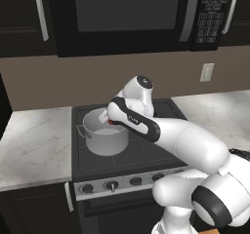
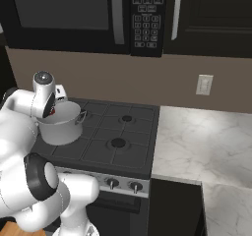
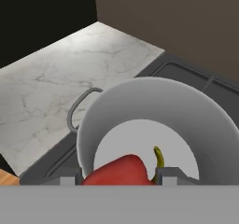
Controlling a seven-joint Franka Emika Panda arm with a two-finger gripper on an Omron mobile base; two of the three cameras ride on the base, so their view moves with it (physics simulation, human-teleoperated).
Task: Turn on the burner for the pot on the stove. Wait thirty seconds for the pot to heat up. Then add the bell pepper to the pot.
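While the marble table (image 1: 34,140) lies bare at far left, the pot (image 1: 105,135) stands on the stove (image 1: 146,152), on its front-left burner, w/ 1 loop handle toward the table. Above the pot's open mouth hangs the tool (image 3: 119,177), its 2 fingertips pinching the red pepper (image 3: 122,171) from either side, green stem pointing up at the right. Pepper sits over the pot's pale inside, not yet in it. Further right, 2 burner caps (image 2: 118,142) are uncovered, then more marble table (image 2: 197,141) w/ a wall outlet (image 2: 204,84) above.
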